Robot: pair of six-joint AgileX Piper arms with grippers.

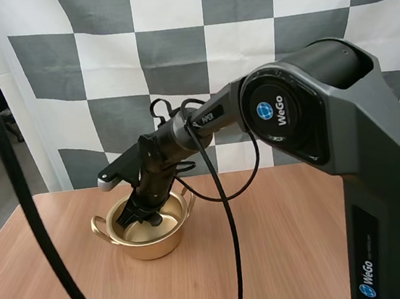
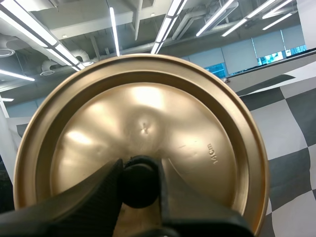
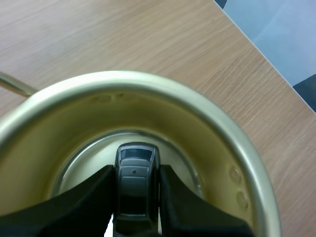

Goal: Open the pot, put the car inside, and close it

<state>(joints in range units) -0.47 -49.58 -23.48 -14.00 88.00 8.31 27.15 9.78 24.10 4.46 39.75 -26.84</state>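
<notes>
The gold pot (image 1: 161,245) stands on the wooden tabletop (image 1: 286,255), left of centre and towards the far edge in the high view. It is uncovered. One loop handle (image 1: 101,226) projects from its left side.

The right arm (image 1: 204,120) reaches across from the right and angles downward. The right gripper (image 1: 136,214) is lowered into the mouth of the pot.

In the right wrist view, the right gripper (image 3: 137,190) is closed on a small grey toy car (image 3: 136,160). Its two black fingers (image 3: 94,195) press against the car's flanks. The car sits within the pot's rim (image 3: 197,103), low in the bowl and over the middle of the pale base. Its windscreen end points away from the gripper. I cannot tell whether the wheels touch the base. Bare tabletop (image 3: 148,39) lies beyond the rim.

In the left wrist view, the left gripper (image 2: 140,181) is clamped on the black knob (image 2: 140,190) of the pot's lid (image 2: 148,118), with one finger on each side of the knob. The lid is a gold disc with a raised outer rim. It is tipped so that its broad knob-bearing face is turned towards the gripper. A small "14cm" mark is stamped on that face, beside the knob. The lid is held in the air, well apart from the pot.
</notes>
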